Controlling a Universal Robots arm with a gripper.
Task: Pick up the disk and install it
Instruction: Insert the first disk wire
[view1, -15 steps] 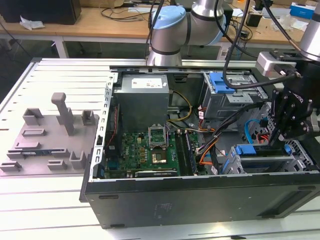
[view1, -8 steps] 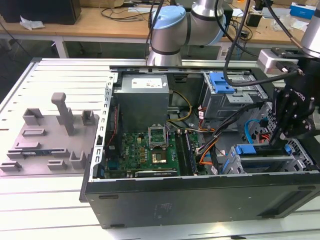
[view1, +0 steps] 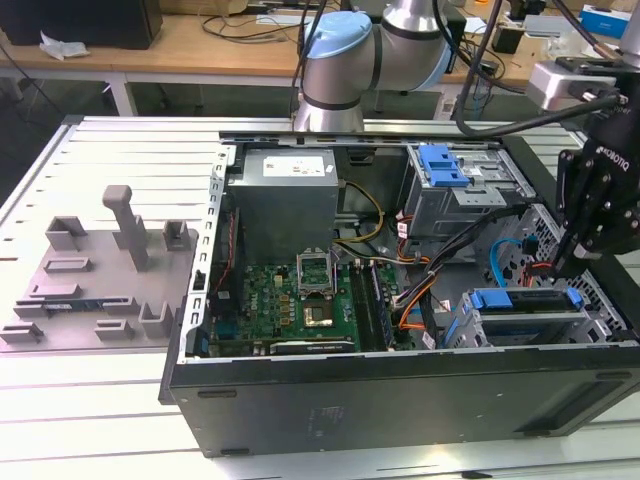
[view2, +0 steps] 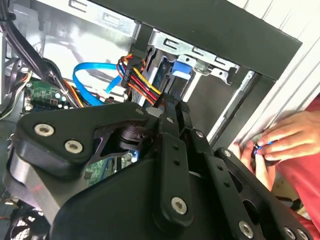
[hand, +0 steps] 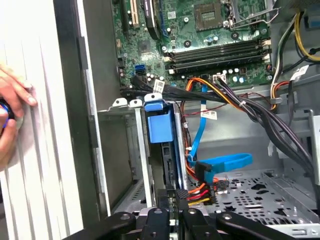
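Note:
The disk (view1: 524, 301), in its blue carrier, sits in the drive cage at the lower right corner of the open computer case (view1: 400, 400) in the exterior view. In both wrist views it stands edge-on in the cage slot, with its blue end tab (hand: 160, 126) (view2: 181, 70) at the far end. My gripper (view1: 562, 266) hangs over the disk's end on the exterior view's right. Its fingers (view2: 170, 116) lie close together, nearly shut, most likely with something between them. The gripper's tips (hand: 172, 198) are at the disk's near end, beside a connector with red, yellow and black wires (hand: 198, 192).
A person's hand (hand: 11, 112) (view2: 274, 146) rests on the table just outside the case wall, holding something small. Blue and black cables (hand: 220, 162) cross the case floor beside the cage. A second blue carrier (view1: 442, 165) sits in the upper cage. A grey fixture plate (view1: 100, 280) lies at the exterior view's left.

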